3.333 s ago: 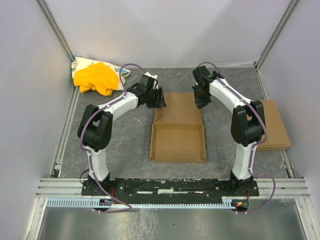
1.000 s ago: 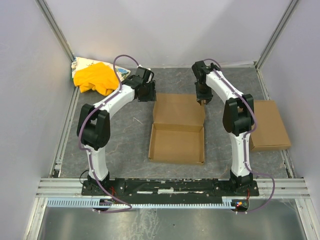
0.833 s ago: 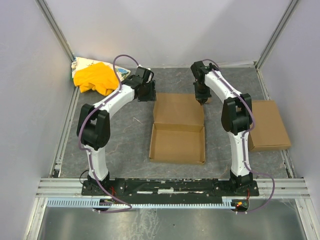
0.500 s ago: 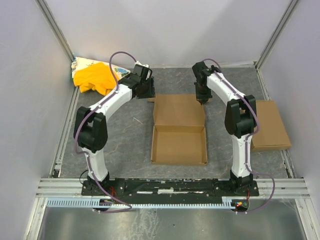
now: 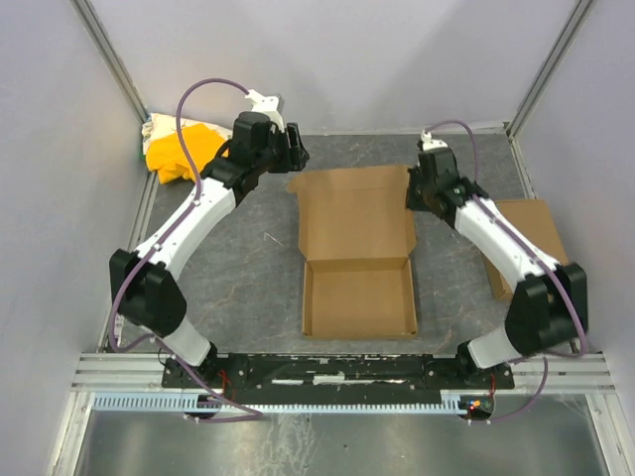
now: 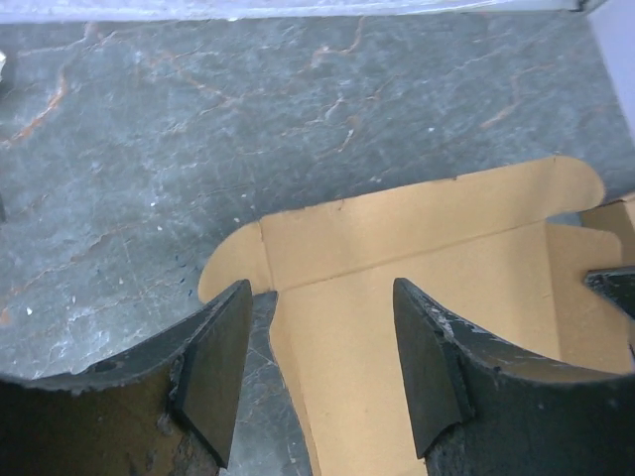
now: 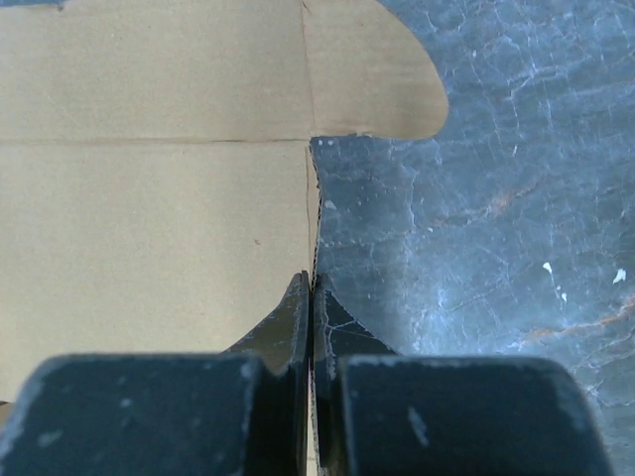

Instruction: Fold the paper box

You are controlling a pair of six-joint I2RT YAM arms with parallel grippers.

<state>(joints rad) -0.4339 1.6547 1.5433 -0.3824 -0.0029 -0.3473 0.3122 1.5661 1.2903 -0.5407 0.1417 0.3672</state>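
From above, the paper box (image 5: 359, 297) lies in the middle of the bench (image 5: 228, 268). Its near half is already raised into a shallow tray with four walls. The lid (image 5: 352, 213) stretches away from the tray, tilted up and open. The left hand (image 5: 295, 159) hangs at the lid's far left corner and the right hand (image 5: 415, 196) sits on the lid's right edge.

In the left wrist view, the left hand (image 6: 317, 377) is spread wide with nothing in it. Its fingers (image 6: 213, 367) straddle the lid's left edge just short of the rounded corner tab (image 6: 230, 270), clear of the card. The far flap is not folded.

In the right wrist view, the right hand (image 7: 313, 297) is pinched tight. The lid's right edge runs straight into the seam between the fingers and a sliver of card shows there, so it appears to grip that edge. The tab beyond is not folded.

By my reading the tray is done. The lid's flaps have yet to be creased, and the lid has yet to be swung over and tucked in.

The bench is dark grey with a marbled look, and plain pale walls (image 5: 327, 59) enclose it. A metal rail (image 5: 337, 369) crosses the near edge. A yellow cloth (image 5: 174, 154) sits in the far left corner. A smaller cardboard rectangle (image 5: 541, 233) lies at the right, well apart from the box.
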